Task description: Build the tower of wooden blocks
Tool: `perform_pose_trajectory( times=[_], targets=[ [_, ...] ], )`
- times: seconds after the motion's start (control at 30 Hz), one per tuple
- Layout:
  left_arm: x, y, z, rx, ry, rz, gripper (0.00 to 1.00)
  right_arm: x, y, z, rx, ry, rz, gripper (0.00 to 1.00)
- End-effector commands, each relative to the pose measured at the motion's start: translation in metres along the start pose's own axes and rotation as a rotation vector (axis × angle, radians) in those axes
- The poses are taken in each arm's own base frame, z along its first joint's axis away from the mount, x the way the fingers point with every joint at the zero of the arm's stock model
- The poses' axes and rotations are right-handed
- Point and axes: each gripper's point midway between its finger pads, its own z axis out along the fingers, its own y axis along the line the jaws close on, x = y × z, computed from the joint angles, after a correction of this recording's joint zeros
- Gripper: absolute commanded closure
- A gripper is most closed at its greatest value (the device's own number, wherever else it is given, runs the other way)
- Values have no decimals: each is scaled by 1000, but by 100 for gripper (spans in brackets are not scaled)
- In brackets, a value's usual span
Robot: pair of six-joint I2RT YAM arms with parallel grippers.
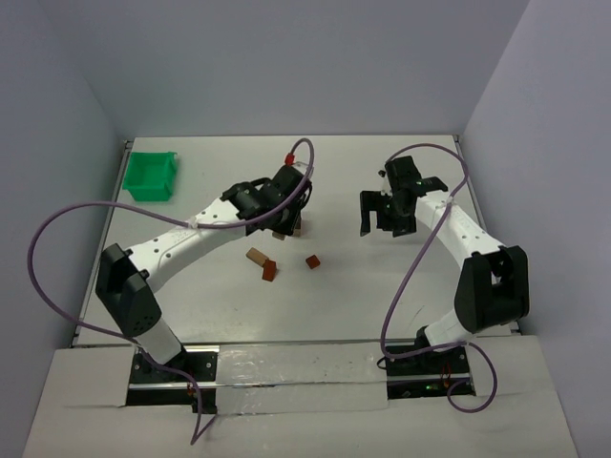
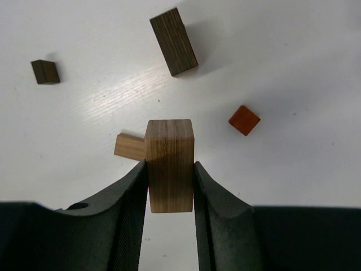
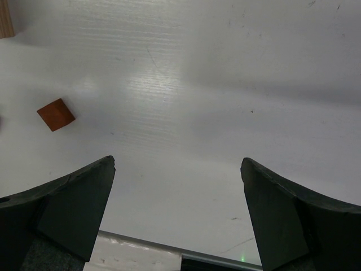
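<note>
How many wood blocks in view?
6. Held tan block in left gripper; on the table: loose tan block, reddish-brown block, orange cube right of them, long dark block, small dark cube. Others may be hidden.

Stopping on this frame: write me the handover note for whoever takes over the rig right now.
Grippers: the left end effector is shut on a tan wood block. The right end effector is open and empty over the table.
Loose on the table: long dark block, small dark cube, orange-red cube, second tan block.
Done: one block gripped; no stack visible yet.
Left: set a base and stack the blocks into the tower.
</note>
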Motion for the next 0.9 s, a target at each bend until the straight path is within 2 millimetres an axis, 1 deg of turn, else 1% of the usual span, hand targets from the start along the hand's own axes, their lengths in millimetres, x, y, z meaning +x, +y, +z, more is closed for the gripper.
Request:
perform_pose_trajectory(
  times=[0.0, 0.1, 0.13, 0.17, 0.23, 0.43, 0.5, 0.53, 0.6, 0.63, 0.73, 0.87],
  targets=[
    [-43, 5, -11, -26, -30, -81, 100, -21, 6, -2, -18, -25, 12, 0],
    [-67, 3, -9, -6, -50, -131, 100, -23, 7, -1, -22, -18, 18, 0],
    [-64, 1, -3, -5, -35, -127, 100, -24, 8, -1, -25, -21, 18, 0],
    [-73, 0, -2, 5, -43, -153, 100, -25, 8, 0, -25, -17, 19, 0],
    [-78, -3, 4, 18, -37, -184, 100, -25, 8, 2, -24, -12, 20, 0],
    [-70, -15, 25, 38, 11, -234, 100, -26, 7, 3, -17, -8, 21, 0],
    [-69, -15, 32, 29, 16, -248, 100, -26, 7, 4, -14, -9, 21, 0],
    [-67, -15, 38, 22, 26, -251, 100, -26, 6, 4, -13, -6, 23, 0],
    [-70, -13, 45, 19, 32, -270, 100, -26, 5, 3, -7, -8, 20, 0],
    [-68, -13, 50, 14, 42, -272, 100, -26, 5, 3, -5, -8, 19, 0],
    [-71, -8, 57, 6, 45, -289, 100, -25, 4, 3, -2, -6, 20, 0],
    [-69, -2, 67, -17, 59, -307, 100, -25, 3, 4, 5, -6, 20, 0]
  ],
)
